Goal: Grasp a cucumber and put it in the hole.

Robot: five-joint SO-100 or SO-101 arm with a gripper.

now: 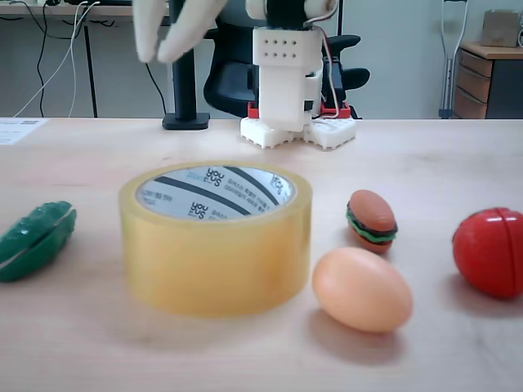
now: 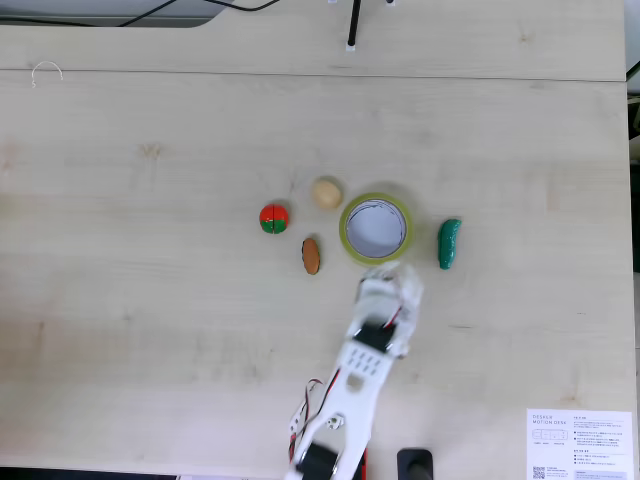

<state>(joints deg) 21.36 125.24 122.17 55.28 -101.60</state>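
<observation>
The dark green cucumber (image 1: 37, 241) lies on the wooden table at the left in the front fixed view, and right of the tape roll from above (image 2: 449, 243). The yellowish tape roll (image 1: 216, 261) stands flat with its hole (image 1: 214, 192) facing up; the hole (image 2: 376, 229) looks empty. My white gripper (image 1: 155, 57) hangs high behind the roll, left of the arm's base. From above, the gripper (image 2: 392, 275) hovers just past the roll's near edge, left of the cucumber and apart from it. Its fingertips look pressed together with nothing between them.
A beige egg (image 1: 361, 288), a toy burger (image 1: 372, 219) and a red-and-green tomato (image 1: 490, 251) lie on the roll's other side. The arm's base (image 1: 294, 122) stands at the table's back edge. A printed sheet (image 2: 580, 443) lies in the table's corner.
</observation>
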